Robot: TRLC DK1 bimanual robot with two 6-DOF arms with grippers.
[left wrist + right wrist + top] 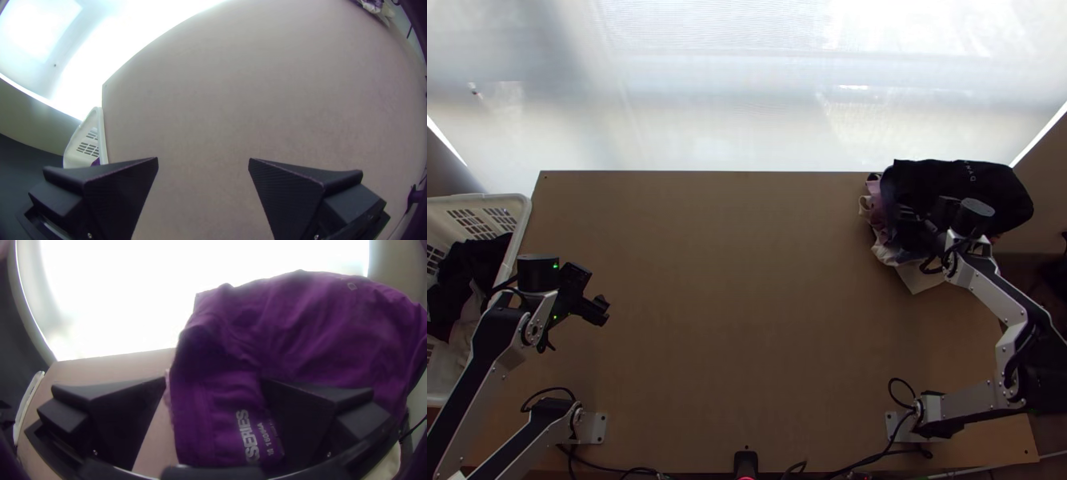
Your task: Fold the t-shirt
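Note:
My left gripper (597,309) is over the table's left part; in the left wrist view the left gripper (203,162) stands open above bare wood. At the right, my right gripper (917,224) is at a bunched pile of clothes. In the right wrist view the right gripper (213,382) has its fingers wide apart, with a dark garment (307,329) between and beyond them. That dark cloth (959,188) lies heaped on top of pink and pale pieces (877,210) at the table's right edge. Which piece is the t-shirt, I cannot tell.
A white basket (521,214) with dark and pale cloth (467,276) inside stands at the table's left edge. The wooden table (731,304) stretches between the arms. A small black device (745,462) sits at the near edge, with cables beside it.

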